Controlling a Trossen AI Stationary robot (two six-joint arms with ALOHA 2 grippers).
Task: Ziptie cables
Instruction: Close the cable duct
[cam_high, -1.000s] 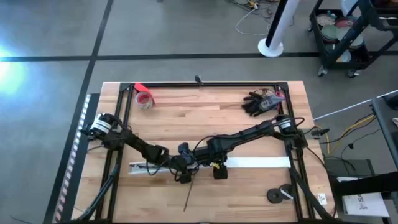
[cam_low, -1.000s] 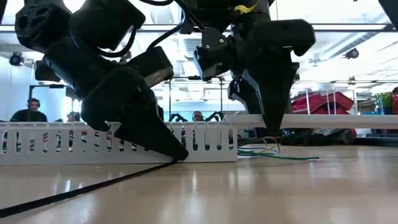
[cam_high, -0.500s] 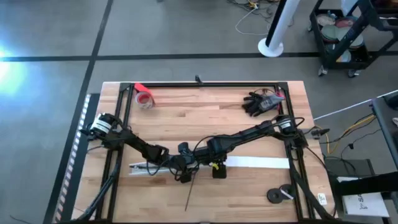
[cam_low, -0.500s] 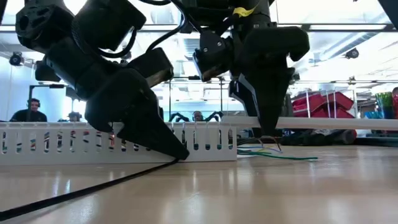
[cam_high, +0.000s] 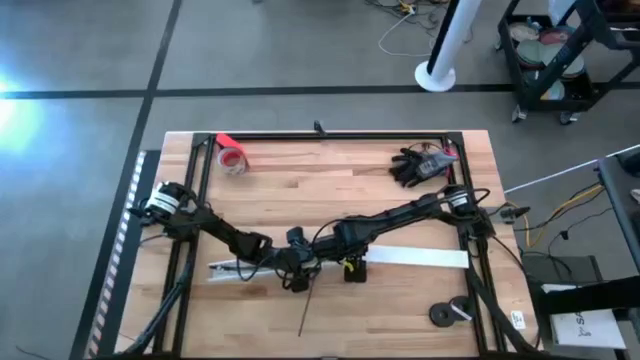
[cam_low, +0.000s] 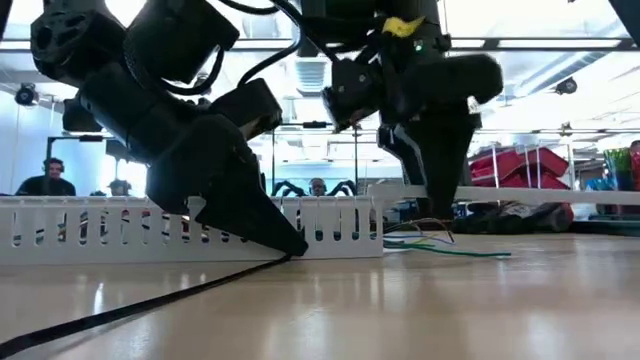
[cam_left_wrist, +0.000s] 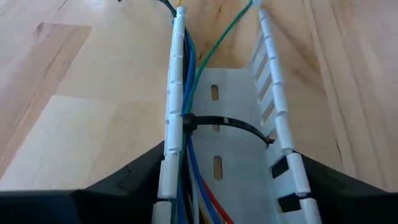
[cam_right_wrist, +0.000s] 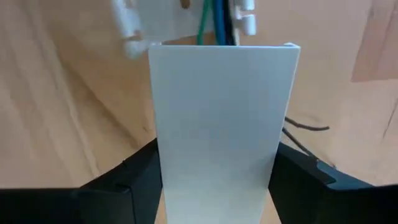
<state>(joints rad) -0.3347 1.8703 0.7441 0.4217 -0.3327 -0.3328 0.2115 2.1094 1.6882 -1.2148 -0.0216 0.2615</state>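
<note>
The cables (cam_left_wrist: 186, 93) lie inside the slotted white duct (cam_left_wrist: 230, 149) a little in front of the table's (cam_high: 330, 190) middle and to its left, already cinched against one duct wall by a black ziptie (cam_left_wrist: 227, 126). They run lengthwise along the duct, straight ahead of the left gripper (cam_left_wrist: 227, 190) — its fingers straddle the duct, clamped on its walls. The right gripper (cam_right_wrist: 217, 180), just beside it, grasps the flat white cover strip (cam_right_wrist: 217, 124) end-on to the duct's mouth, so the left arm is nearer the cables.

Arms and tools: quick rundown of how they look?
Both arms are black and segmented, each with a white band near its base and black cords along the links. The right tool carries a yellow tag on its housing; the left tool tapers to a wedge-like point. Fingers are matte black.
</note>
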